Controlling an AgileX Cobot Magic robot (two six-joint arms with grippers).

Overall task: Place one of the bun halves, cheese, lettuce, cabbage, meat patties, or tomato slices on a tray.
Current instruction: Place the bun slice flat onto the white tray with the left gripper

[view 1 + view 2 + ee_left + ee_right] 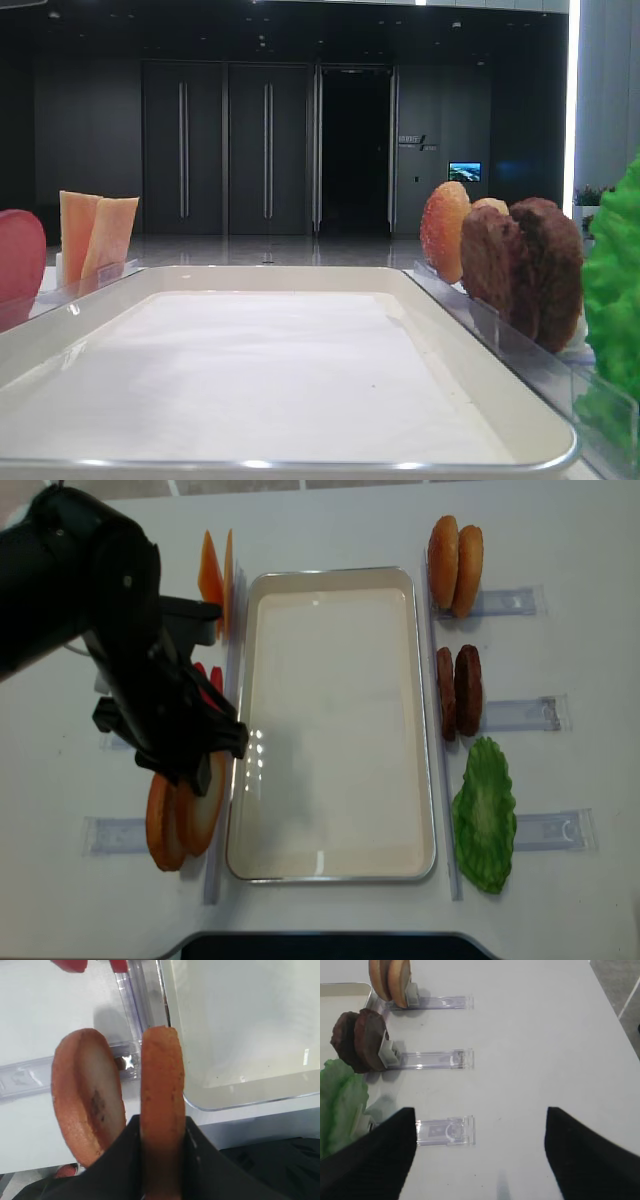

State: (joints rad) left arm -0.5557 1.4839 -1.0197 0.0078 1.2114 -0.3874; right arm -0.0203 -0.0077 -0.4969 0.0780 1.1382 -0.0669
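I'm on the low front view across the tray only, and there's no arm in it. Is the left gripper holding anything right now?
Observer: Yes. The left gripper is shut on a bun half, gripping it edge-on.
Operator: Where is that relative to the tray?
Observer: From overhead, it is just outside the left rim of the tray, near your end, next to the other bun half.
Operator: And the right gripper?
Observer: The right gripper is open and empty. It is above bare table, beside the lettuce.
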